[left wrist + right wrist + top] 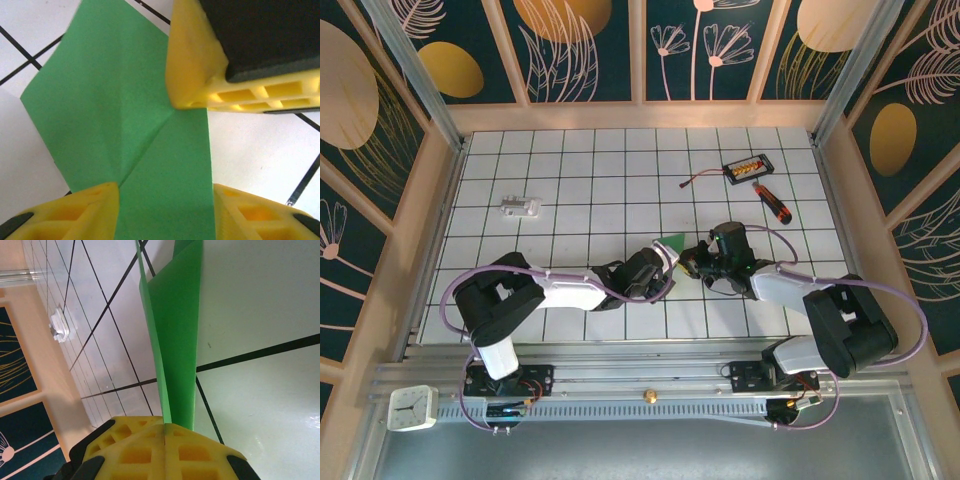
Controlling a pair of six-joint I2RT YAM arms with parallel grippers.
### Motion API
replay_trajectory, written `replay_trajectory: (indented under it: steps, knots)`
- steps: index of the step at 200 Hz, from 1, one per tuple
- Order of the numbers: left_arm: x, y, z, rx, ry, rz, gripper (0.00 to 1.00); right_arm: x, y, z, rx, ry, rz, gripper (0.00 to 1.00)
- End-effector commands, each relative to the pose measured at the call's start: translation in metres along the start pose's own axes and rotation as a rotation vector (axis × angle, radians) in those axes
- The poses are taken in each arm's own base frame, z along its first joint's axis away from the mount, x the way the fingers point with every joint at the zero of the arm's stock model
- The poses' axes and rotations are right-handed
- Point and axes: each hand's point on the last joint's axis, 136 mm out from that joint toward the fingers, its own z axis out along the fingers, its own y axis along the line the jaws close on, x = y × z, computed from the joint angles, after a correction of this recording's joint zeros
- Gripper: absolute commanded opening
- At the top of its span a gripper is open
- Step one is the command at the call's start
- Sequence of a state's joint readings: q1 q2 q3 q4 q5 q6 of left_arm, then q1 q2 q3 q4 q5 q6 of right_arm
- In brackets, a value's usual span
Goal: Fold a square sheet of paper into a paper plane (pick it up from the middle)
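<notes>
The bright-green sheet of paper (672,241) is creased into a smaller shape and shows as a small triangle between my two grippers at mid-table. In the left wrist view the paper (115,100) has diagonal creases meeting near its middle, and it lies over the white tiles. My left gripper (166,192) is open, its yellow fingers standing on either side of the paper's lower part. My right gripper (165,426) is shut on the paper (177,330), whose folded layers rise from its jaws. One right finger (192,65) presses the paper's edge. Both grippers, left (665,262) and right (692,255), nearly touch.
A small black box with orange parts (748,167) and a black-and-orange utility knife lie at the back right. A small pale fitting (520,207) sits at the back left, also seen from the right wrist (62,325). Wooden walls ring the tiled table (580,180).
</notes>
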State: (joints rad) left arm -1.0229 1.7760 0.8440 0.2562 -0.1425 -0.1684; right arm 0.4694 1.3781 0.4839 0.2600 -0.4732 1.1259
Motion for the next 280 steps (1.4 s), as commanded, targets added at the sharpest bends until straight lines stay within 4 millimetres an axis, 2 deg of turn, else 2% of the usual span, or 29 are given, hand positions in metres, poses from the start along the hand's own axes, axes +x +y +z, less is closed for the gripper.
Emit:
replay_trajectory:
  steps: [1,52,81,106,142,161,280]
  knots:
    - [-0.009,0.001,0.001,-0.020,-0.013,0.005,0.45,0.001,0.007,0.003,-0.025,0.011,-0.007,0.00]
    - [-0.010,0.000,0.002,-0.020,-0.010,-0.003,0.34,0.002,0.002,0.005,-0.017,0.015,-0.001,0.00]
    - [-0.010,0.000,0.002,-0.020,-0.006,-0.011,0.30,0.002,-0.001,0.006,-0.010,0.014,0.001,0.00]
    - [-0.009,-0.003,0.002,-0.005,-0.004,-0.024,0.31,0.002,-0.002,0.007,-0.010,0.017,0.005,0.00]
    - [-0.011,-0.007,-0.001,0.018,-0.009,-0.049,0.37,0.002,-0.003,0.007,-0.011,0.016,0.009,0.00]
    - [-0.013,-0.008,-0.003,0.031,-0.016,-0.059,0.38,0.002,-0.003,0.007,-0.012,0.014,0.007,0.00]
    - [-0.011,0.004,-0.001,-0.039,-0.012,-0.101,0.14,0.002,0.000,0.007,-0.020,0.020,0.002,0.01]
